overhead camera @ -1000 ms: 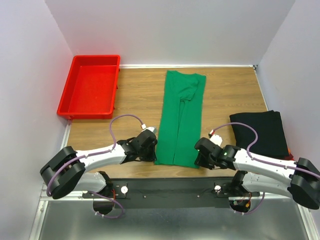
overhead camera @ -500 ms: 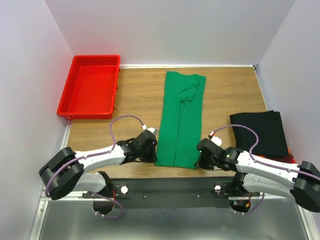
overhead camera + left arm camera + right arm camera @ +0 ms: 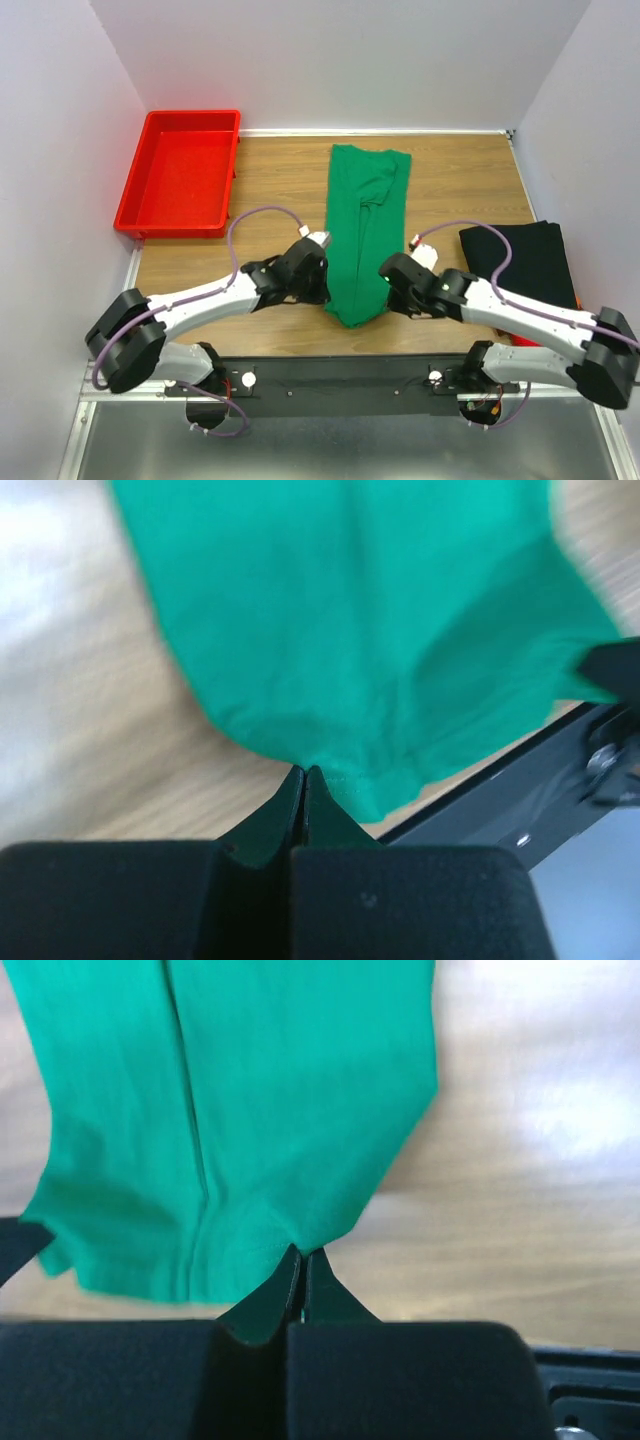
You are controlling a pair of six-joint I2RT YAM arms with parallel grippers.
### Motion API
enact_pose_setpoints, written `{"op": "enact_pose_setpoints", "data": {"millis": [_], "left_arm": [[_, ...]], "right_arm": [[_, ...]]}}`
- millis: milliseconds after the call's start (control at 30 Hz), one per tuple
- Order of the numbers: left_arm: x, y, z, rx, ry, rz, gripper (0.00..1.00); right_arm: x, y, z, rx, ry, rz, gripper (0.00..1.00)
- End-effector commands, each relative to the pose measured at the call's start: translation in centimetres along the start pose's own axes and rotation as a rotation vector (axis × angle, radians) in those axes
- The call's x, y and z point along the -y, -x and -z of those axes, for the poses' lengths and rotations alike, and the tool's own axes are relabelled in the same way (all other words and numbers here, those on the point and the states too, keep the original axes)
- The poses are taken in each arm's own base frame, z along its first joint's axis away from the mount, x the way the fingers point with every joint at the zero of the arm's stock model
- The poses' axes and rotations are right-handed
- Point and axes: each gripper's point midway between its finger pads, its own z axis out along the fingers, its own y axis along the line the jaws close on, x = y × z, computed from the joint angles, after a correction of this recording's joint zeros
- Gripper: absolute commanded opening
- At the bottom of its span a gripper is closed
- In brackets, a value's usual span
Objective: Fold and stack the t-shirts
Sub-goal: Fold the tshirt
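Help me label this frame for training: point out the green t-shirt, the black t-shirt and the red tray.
green t-shirt [image 3: 365, 215], top external view, middle of the long folded strip.
black t-shirt [image 3: 535, 270], top external view, centre of its top face.
red tray [image 3: 180, 170], top external view, bare floor inside.

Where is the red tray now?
In the top view, the red tray sits at the far left corner of the table, left of the green shirt.
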Motion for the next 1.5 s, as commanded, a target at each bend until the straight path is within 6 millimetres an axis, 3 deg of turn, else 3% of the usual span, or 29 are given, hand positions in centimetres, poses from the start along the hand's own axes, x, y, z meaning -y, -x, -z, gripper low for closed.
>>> {"op": "enact_pose_setpoints", "data": {"millis": [0, 33, 67, 200, 233, 300, 367, 467, 633, 733, 800, 867, 1033, 1267, 1467], "left_arm": [[0.5, 5.0, -0.4, 0.101, 0.04, -0.051, 0.0], [0.5, 5.9, -0.6, 0.109, 0.043, -0.05, 0.0], [0.6, 7.6, -0.8, 0.137, 0.046, -0.055, 0.0], [0.0, 11.5, -1.6, 0.19, 0.058, -0.032, 0.0], [-1.1, 12.4, -2.2, 0.193, 0.082, -0.009, 0.0], [-1.3, 14.5, -2.5, 0.218, 0.061, 0.013, 0.0], [-2.1, 15.4, -3.6, 0.218, 0.081, 0.026, 0.0], [-2.3, 18.8, -4.6, 0.254, 0.097, 0.038, 0.0], [-4.5, 21.4, -6.0, 0.264, 0.101, 0.108, 0.0], [-6.5, 22.0, -7.8, 0.23, 0.15, 0.121, 0.0], [-6.7, 23.2, -8.1, 0.244, 0.163, 0.116, 0.0], [-7.5, 23.1, -9.0, 0.228, 0.185, 0.115, 0.0], [-7.2, 24.2, -9.8, 0.229, 0.177, 0.098, 0.0], [-6.2, 26.8, -9.7, 0.259, 0.168, 0.072, 0.0], [-5.7, 28.4, -10.6, 0.257, 0.158, 0.043, 0.0]], "right_arm": [[-0.9, 5.7, -0.6, 0.178, -0.126, 0.052, 0.0], [-1.2, 6.4, -0.8, 0.193, -0.141, 0.058, 0.0], [-1.6, 8.4, -0.9, 0.239, -0.166, 0.052, 0.0], [-2.6, 11.7, -2.1, 0.267, -0.157, 0.062, 0.0], [-2.9, 13.2, -2.7, 0.283, -0.151, 0.036, 0.0], [-2.7, 15.2, -3.4, 0.298, -0.16, 0.023, 0.0], [-3.2, 16.3, -4.7, 0.297, -0.143, 0.022, 0.01], [-3.3, 18.4, -6.5, 0.301, -0.144, 0.002, 0.0], [-1.8, 21.5, -9.1, 0.294, -0.155, -0.065, 0.01], [-0.9, 22.1, -10.5, 0.268, -0.141, -0.098, 0.01], [-0.7, 22.5, -10.9, 0.263, -0.137, -0.11, 0.01], [-0.6, 22.8, -11.7, 0.253, -0.131, -0.116, 0.0], [-0.5, 23.2, -12.7, 0.235, -0.119, -0.124, 0.0], [-0.9, 24.5, -12.3, 0.251, -0.089, -0.135, 0.0], [0.0, 25.5, -12.8, 0.244, -0.092, -0.155, 0.0]]}}
